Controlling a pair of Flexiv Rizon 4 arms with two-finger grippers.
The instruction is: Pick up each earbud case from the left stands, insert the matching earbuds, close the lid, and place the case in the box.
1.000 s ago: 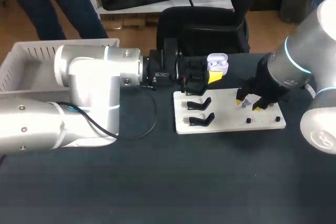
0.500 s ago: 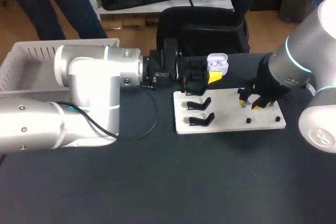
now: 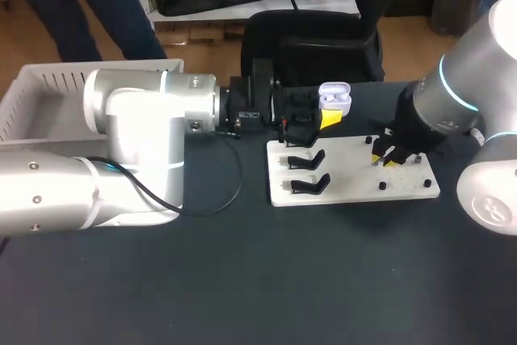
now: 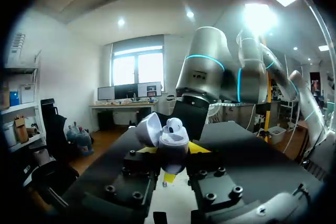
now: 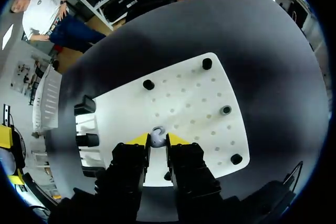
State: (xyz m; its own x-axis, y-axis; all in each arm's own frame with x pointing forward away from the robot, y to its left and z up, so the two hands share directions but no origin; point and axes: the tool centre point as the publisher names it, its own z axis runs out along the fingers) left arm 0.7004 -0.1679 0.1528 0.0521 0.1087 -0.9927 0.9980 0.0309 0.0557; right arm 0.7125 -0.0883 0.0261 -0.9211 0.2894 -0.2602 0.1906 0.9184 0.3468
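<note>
My left gripper point(image 3: 326, 116) is shut on a white earbud case point(image 3: 335, 98), held above the far edge of the white board point(image 3: 355, 187). The case's lid is open and one earbud sits in it point(image 4: 174, 125). In the left wrist view the case point(image 4: 169, 141) stands upright between my own fingers. My right gripper point(image 3: 384, 156) is down on the right half of the board. Its yellow tips press a small white earbud point(image 5: 157, 136) from both sides, low over the board point(image 5: 194, 98).
Three empty black stands point(image 3: 307, 159) point(image 3: 309, 185) sit on the board's left part. Small black pegs point(image 5: 148, 84) point(image 5: 207, 63) point(image 5: 236, 159) dot its right part. A white slatted box point(image 3: 48, 90) stands at the table's far left.
My right gripper's fingers have drawn together around the earbud on the board and shifted slightly. The left arm with the case has not moved.
</note>
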